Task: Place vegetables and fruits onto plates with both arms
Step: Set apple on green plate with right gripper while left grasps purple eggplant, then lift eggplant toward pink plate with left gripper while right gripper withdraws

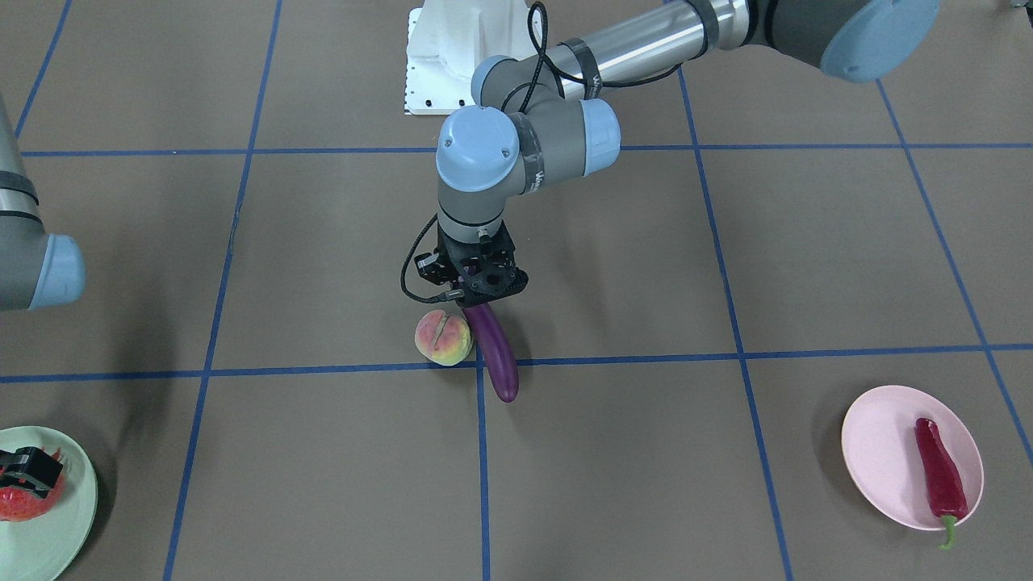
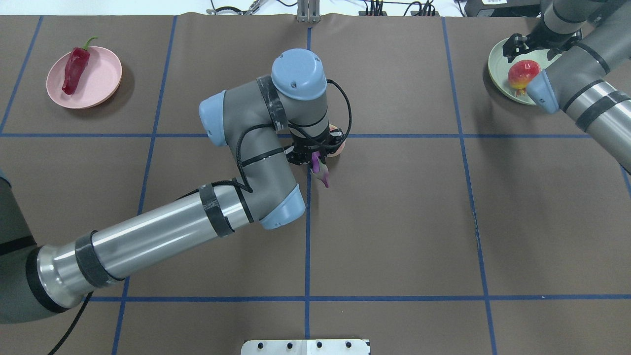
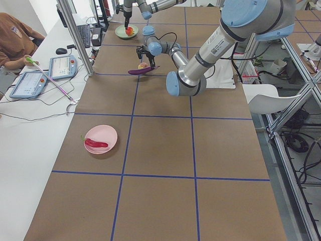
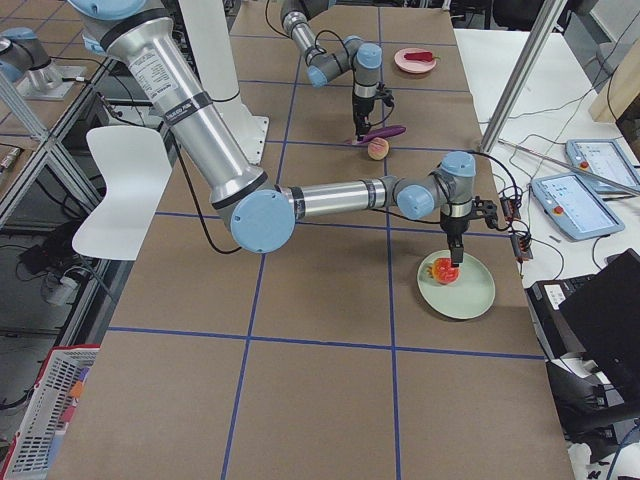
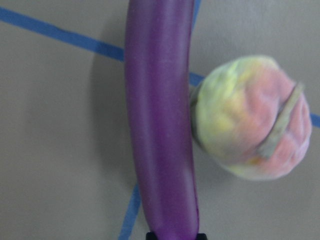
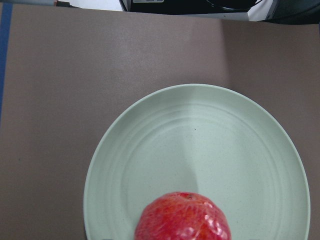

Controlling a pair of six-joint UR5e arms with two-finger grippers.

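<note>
Left gripper (image 1: 476, 292) jaws clamped on eggplant (image 1: 496, 355) beside peach (image 1: 442, 339), centre frame. Next, likely: carry to pink plate (image 1: 876, 452), lower right. Right gripper (image 1: 31, 470) jaws: wide open.

Silver-grey build. On left arm (image 2: 162, 231): polished silver tube, matte grey joint housings, rounded light-blue caps (image 2: 298, 69) dotted with small screws. Two black straps (image 2: 214, 209) ring tube; black cable (image 2: 240, 148) loops along housings to wrist. White lettering on grey links, too small to read. Black left gripper (image 1: 476, 297), angular frame with holes. Same silver, grey and blue scheme on right arm (image 2: 591, 98), black straps too. Black right gripper (image 1: 28, 474). White base (image 1: 448, 56), row of dark screw holes along edge.
</note>
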